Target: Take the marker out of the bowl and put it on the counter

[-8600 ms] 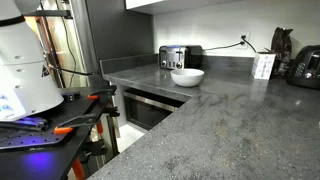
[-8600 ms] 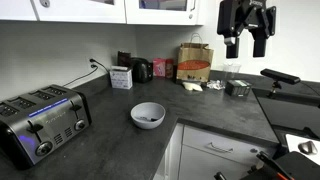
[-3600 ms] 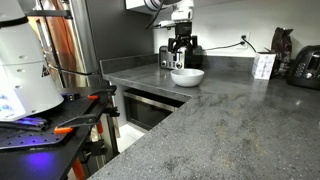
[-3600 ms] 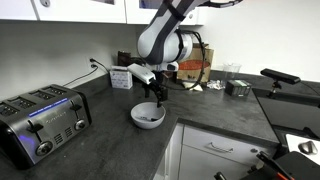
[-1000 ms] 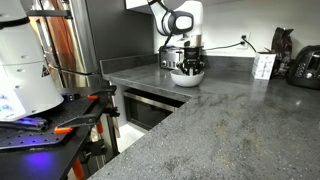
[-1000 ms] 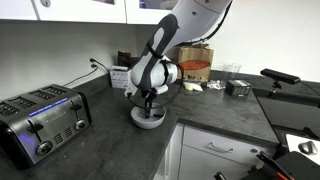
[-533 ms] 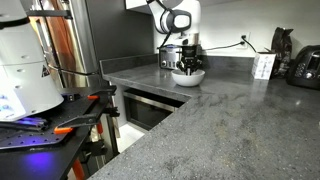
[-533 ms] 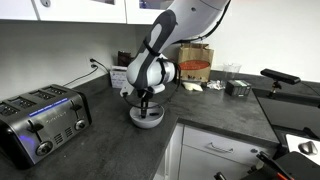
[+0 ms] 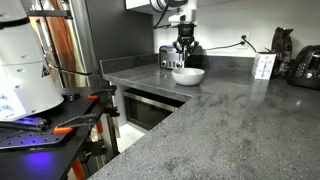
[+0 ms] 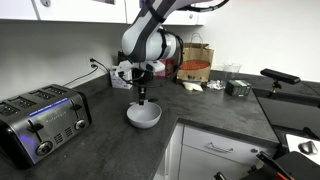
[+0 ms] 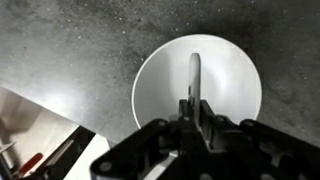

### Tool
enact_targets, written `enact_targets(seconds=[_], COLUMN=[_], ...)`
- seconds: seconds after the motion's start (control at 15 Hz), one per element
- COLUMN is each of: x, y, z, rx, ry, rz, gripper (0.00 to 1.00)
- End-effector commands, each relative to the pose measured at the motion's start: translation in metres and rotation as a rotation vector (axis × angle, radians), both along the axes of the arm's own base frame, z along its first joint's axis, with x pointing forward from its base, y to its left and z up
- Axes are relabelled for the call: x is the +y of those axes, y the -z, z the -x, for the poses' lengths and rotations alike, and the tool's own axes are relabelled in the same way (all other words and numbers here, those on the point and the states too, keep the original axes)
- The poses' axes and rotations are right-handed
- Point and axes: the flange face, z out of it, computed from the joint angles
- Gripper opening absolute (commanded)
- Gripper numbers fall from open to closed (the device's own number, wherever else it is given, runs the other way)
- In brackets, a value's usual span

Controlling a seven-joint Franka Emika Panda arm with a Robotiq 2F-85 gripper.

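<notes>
The white bowl [image 10: 143, 117] sits on the dark speckled counter [image 10: 210, 120] near its inner corner, and also shows in the other exterior view as the bowl [image 9: 187, 76]. My gripper [image 10: 143, 93] hangs straight above it, shut on the marker [image 10: 143, 100], a thin pale stick held level over the bowl. In the wrist view the gripper [image 11: 196, 106] comes in from the bottom, and the marker [image 11: 195, 72] juts out between the shut fingers over the bowl [image 11: 160, 85], whose inside is otherwise bare. In an exterior view the gripper [image 9: 184, 60] stands just over the bowl's rim.
A black-and-chrome toaster [image 10: 40, 122] stands beside the bowl, seen behind it as the toaster [image 9: 176, 56]. A small white box [image 10: 121, 77], a dark appliance [image 10: 142, 70] and a paper bag [image 10: 195, 62] line the back wall. Cabinets hang overhead. The counter's front edge [image 11: 70, 120] lies close.
The gripper has risen out of the bowl with the marker pinched in it. The bowl stays on the counter.
</notes>
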Motion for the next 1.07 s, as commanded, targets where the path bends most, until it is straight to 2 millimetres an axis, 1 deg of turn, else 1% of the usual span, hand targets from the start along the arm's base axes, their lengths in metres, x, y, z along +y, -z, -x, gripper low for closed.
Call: enact_targets(seconds=[0.0,0.07,0.27,0.47,0.67,0.8,1.0], x=[-0.038,-0.054,-0.111,-0.168,-0.221,-0.248,-0.271], y=[-0.03,-0.034,-0.031,-0.02,0.0,0.014,0.028], z=[0.006,0.007,0.009,0.019,0.034,0.045,0.06], rx=[-0.037,-0.055,-0.089,-0.105,-0.15,-0.183,-0.223], ry=[-0.007,0.015,0.06,0.129,0.227,0.307,0.376], rz=[0.049,0.064,0.084,0.089,0.056,0.009,-0.022], gripper=[0.03,0.03,0.03,0.03,0.03,0.03,0.03])
